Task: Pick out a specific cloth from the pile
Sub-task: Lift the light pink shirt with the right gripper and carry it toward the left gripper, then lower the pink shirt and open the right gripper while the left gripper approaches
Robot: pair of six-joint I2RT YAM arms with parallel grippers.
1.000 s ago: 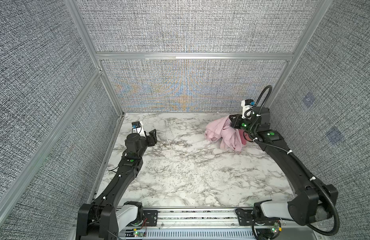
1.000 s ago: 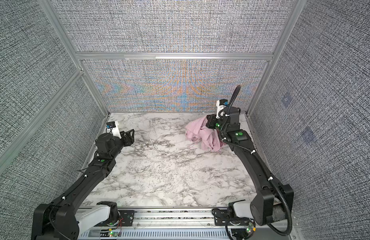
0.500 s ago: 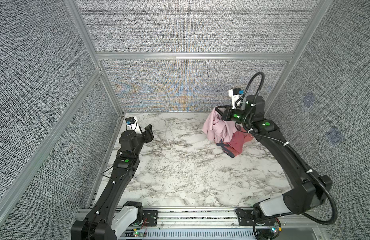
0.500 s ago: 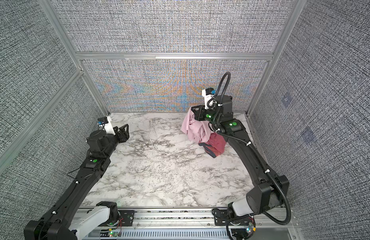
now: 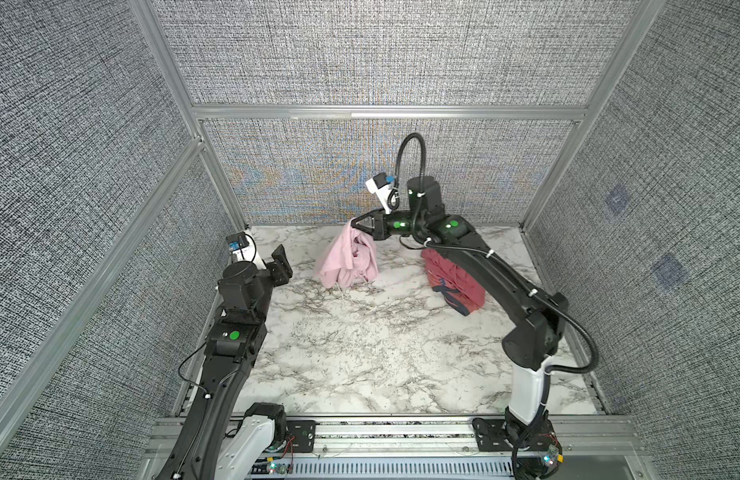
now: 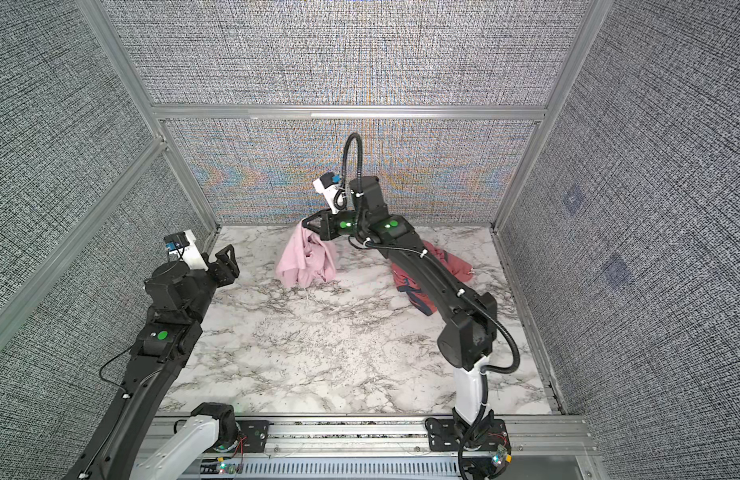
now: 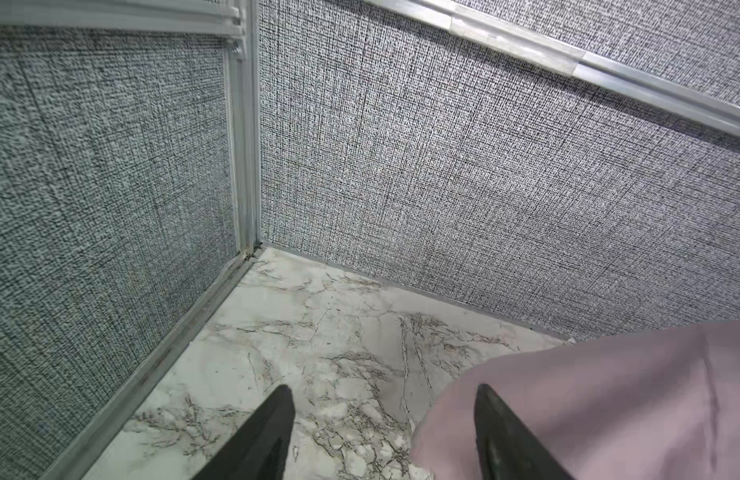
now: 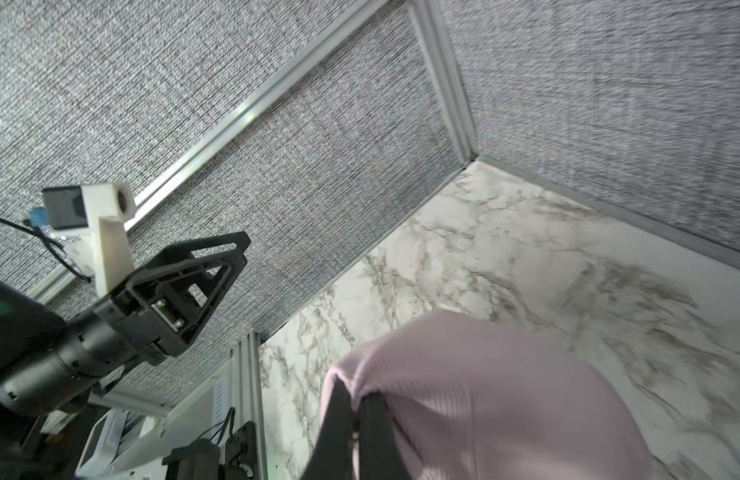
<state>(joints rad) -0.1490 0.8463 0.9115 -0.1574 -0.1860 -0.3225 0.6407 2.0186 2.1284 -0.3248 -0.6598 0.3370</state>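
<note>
The cloth (image 5: 347, 259) hangs lengthwise downward, seemingly brushing the counter (image 5: 360, 353), from the closed right pincer (image 5: 354, 223); the left pincer (image 5: 282, 266) gapes empty.

Bright even light, soft shadows, wall moiré, blurred right-wrist view

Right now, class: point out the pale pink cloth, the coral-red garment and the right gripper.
pale pink cloth (image 5: 346, 259): a top view, on the middle of its hanging folds.
coral-red garment (image 6: 453, 262): a top view, on red fabric beside the arm.
right gripper (image 5: 354, 222): a top view, at the fingertips pinching the cloth's top edge.
</note>
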